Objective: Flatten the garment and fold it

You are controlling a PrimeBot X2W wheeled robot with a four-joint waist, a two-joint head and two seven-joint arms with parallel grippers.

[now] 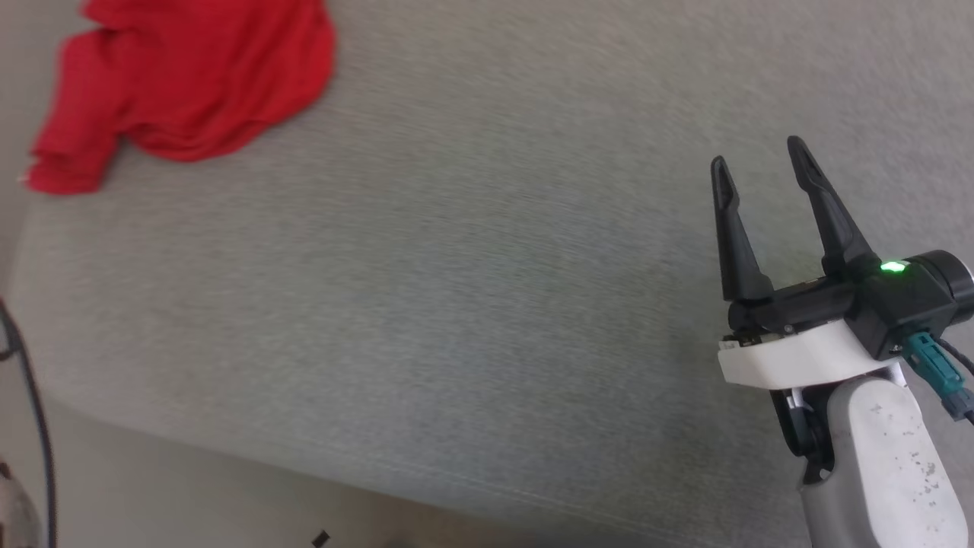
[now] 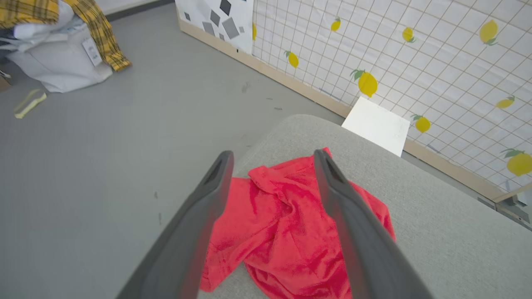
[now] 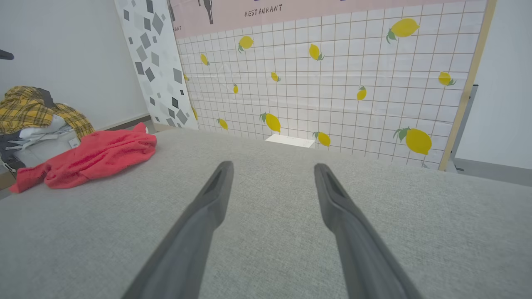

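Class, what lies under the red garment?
The garment lies crumpled on the grey cushion, near its corner. The cushion directly beneath, and the garment's lower layers, are covered.

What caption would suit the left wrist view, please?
Open left gripper pointing at the crumpled red garment on the grey cushion.

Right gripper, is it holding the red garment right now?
No, the right gripper stands open over the grey cushion, well apart from the garment lying crumpled at the far left.
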